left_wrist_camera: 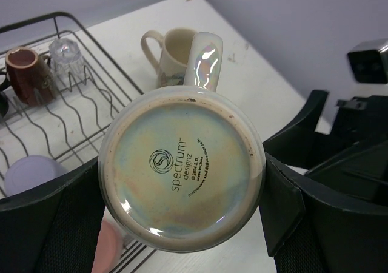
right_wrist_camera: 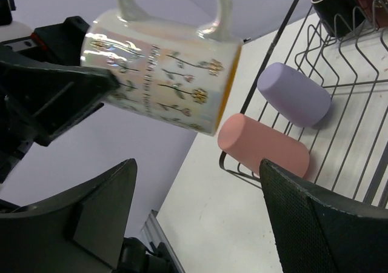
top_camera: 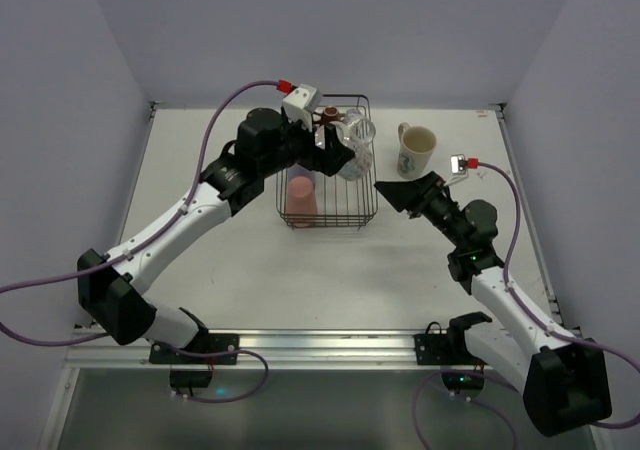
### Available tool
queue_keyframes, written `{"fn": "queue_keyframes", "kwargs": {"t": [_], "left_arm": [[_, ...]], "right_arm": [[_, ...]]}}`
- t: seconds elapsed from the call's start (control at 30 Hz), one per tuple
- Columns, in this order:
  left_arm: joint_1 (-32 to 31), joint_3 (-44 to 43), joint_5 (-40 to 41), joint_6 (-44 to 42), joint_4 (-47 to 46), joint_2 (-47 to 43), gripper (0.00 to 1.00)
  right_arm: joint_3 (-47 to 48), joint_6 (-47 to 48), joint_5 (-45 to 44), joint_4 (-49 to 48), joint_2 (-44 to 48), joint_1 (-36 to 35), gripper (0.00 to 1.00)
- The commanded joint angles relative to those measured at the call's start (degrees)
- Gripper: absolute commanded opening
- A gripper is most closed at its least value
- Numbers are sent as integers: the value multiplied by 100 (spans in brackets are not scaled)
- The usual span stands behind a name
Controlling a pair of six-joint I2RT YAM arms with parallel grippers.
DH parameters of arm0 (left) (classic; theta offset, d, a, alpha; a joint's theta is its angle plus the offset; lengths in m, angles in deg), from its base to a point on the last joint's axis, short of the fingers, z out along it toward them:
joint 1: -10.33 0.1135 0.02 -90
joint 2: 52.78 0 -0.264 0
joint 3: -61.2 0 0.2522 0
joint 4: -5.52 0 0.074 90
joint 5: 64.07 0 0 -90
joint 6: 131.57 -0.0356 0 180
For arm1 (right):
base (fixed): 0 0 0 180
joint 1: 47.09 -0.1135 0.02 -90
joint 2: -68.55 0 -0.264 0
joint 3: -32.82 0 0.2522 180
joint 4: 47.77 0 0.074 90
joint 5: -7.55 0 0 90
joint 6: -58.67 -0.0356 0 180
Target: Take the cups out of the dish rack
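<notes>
My left gripper [top_camera: 345, 150] is shut on a pearly flower-printed mug [top_camera: 356, 156], held on its side above the right edge of the dish rack [top_camera: 330, 224]. The left wrist view shows the mug's base [left_wrist_camera: 182, 167] between my fingers. The right wrist view shows its side [right_wrist_camera: 160, 82], handle up. My right gripper [top_camera: 385, 185] is open and empty just right of the rack, below the mug. In the rack lie a pink tumbler [right_wrist_camera: 264, 145], a lavender tumbler [right_wrist_camera: 294, 94], a black mug [right_wrist_camera: 333, 3], a brown mug [left_wrist_camera: 27, 73] and a clear glass [left_wrist_camera: 65, 54].
A cream printed mug [top_camera: 415, 148] stands upright on the table right of the rack; it also shows in the left wrist view [left_wrist_camera: 173, 54]. Pale walls close the table on three sides.
</notes>
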Motion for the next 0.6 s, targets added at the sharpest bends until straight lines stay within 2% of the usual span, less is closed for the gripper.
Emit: {"fn": "queue_keyframes", "kwargs": {"t": [0.0,0.13,0.3,0.57], "left_arm": [[27,154,-342,1073,-1759,-629,0],[36,365,-728,1664,-2199,-761,0],[27,550,-808,1998,-2419,-893,0],[27,831,-1115,2525,-2726,-937,0]], "right_arm": [[-49,-170,195,-968,-176,-39,83],[82,-302,625,-1391,-448,-57,82],[302,-267,1074,-1681,-484,-110,80],[328,-144,1022,-2041,-466,-215,80]]}}
